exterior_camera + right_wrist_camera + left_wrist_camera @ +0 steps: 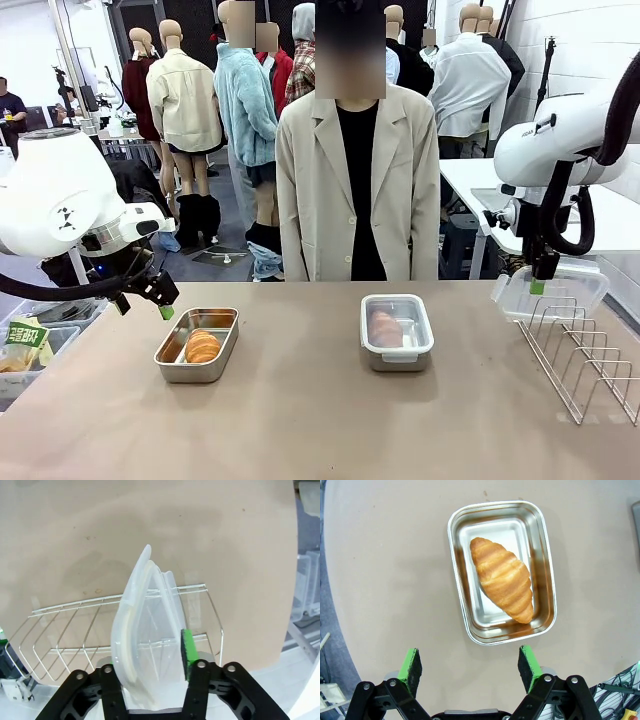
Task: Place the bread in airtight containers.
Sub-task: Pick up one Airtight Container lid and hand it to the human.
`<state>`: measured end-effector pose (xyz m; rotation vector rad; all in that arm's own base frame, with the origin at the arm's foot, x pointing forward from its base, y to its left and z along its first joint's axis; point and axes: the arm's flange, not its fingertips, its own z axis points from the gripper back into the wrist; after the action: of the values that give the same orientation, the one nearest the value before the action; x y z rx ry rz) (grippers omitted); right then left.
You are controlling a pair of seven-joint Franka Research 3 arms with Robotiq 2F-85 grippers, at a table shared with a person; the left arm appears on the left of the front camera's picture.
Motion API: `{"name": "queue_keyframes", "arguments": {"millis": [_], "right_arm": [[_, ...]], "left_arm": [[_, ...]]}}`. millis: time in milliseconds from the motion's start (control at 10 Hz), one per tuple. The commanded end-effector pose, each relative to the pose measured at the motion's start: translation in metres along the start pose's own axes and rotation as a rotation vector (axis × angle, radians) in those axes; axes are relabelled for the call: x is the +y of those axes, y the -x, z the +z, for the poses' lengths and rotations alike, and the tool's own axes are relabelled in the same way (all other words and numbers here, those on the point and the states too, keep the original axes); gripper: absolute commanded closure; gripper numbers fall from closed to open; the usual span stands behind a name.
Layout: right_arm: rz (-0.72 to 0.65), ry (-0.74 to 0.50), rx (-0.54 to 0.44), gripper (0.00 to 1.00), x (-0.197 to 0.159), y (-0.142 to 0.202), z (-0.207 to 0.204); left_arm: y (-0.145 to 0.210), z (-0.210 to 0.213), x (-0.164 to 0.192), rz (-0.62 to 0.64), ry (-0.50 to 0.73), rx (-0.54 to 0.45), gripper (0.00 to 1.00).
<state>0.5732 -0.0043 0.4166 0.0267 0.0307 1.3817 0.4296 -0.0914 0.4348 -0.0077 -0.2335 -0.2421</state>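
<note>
An open steel airtight container (222, 318) (546, 565) holds one golden bread roll (202, 346) (502, 580) lying diagonally. My left gripper (163, 303) (470, 665) hovers open just to the tin's left, nothing between its green pads. A second airtight container (424, 338) at mid-table has a clear lid on it and a bread roll (385, 327) inside. At the far right, my right gripper (538, 287) (150, 655) is closing on a clear plastic lid (555, 292) (145, 620) standing on edge above the wire rack. One green pad (187, 652) shows beside the lid; the other is hidden behind it.
A wire rack (585, 360) (75, 630) stands at the table's right edge under the lid. A person (350, 190) stands at the far side, hands out of view. Bins with a green packet (24, 338) sit off the table's left edge. Bare tabletop lies between the two tins.
</note>
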Motion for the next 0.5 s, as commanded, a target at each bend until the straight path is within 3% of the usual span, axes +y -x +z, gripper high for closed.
{"name": "queue_keyframes", "arguments": {"millis": [0,400], "right_arm": [[-0.021,0.013,-0.004,1.00,-0.0001,-0.0008,-0.0008],[-0.019,0.029,-0.002,1.00,0.0077,-0.0015,0.0054]], "left_arm": [[-0.0007,0.0001,-0.0006,0.016,-0.007,-0.009,0.00],[-0.0007,0.0001,-0.0006,0.016,-0.007,-0.009,0.00]]}}
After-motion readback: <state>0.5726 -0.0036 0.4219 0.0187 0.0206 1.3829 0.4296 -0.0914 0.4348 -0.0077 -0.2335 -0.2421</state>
